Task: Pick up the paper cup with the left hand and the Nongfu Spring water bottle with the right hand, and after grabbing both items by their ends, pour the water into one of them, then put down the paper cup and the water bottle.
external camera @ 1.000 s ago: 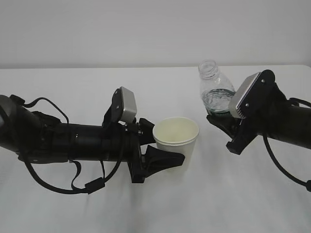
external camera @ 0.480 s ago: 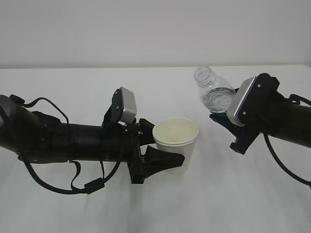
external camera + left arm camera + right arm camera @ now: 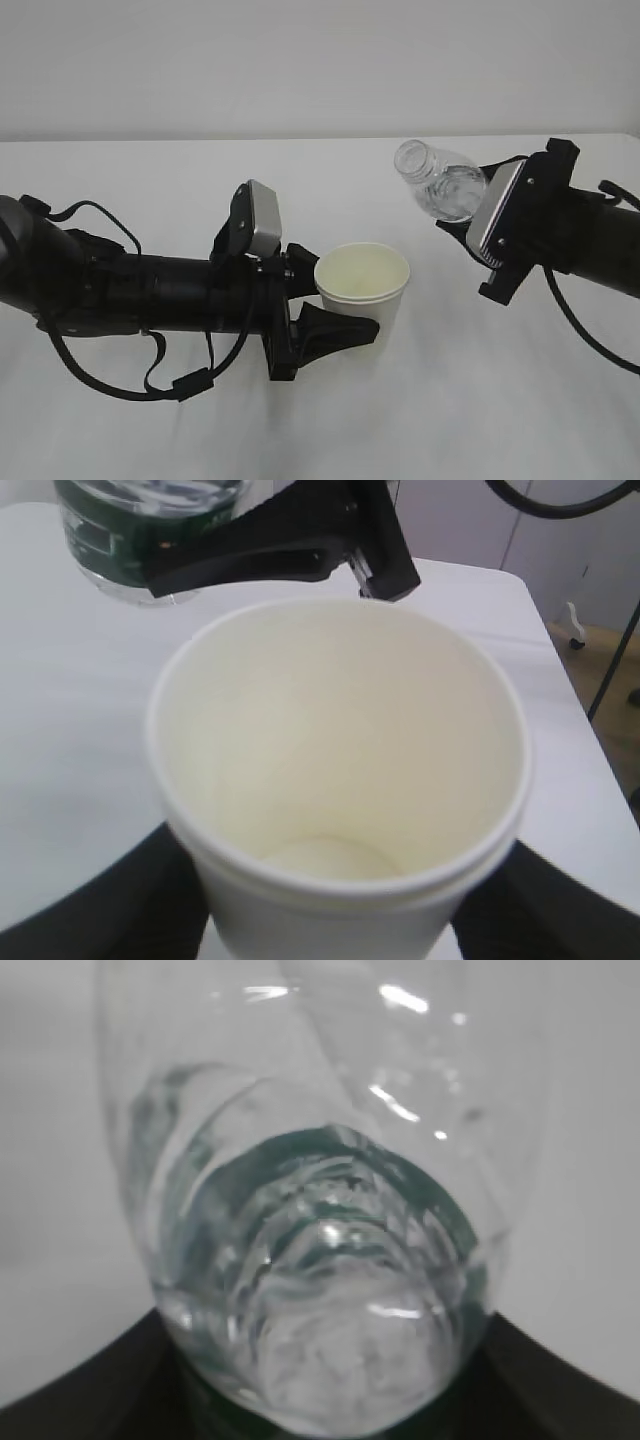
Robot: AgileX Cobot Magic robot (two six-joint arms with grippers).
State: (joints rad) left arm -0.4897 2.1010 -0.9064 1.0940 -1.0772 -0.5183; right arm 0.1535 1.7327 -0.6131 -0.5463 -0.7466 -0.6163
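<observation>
- Exterior view: at centre frame, the left gripper [image 3: 335, 310] clasps the upright paper cup [image 3: 361, 288] above the white worktop [image 3: 450, 400]; upper right, the right gripper [image 3: 470, 225] clamps the Nongfu Spring water bottle [image 3: 438, 186], tilted neck-left.
- Left wrist view: the cup [image 3: 340, 780] fills the frame, its inside looking dry; the bottle's [image 3: 130, 530] green label shows at upper left.
- Right wrist view: the bottle [image 3: 320, 1210] looms close, held at its base, water [image 3: 320, 1290] pooled low.

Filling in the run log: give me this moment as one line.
left hand: holds paper cup, upright, empty | right hand: holds water bottle, tilted toward cup | no water pouring yet
</observation>
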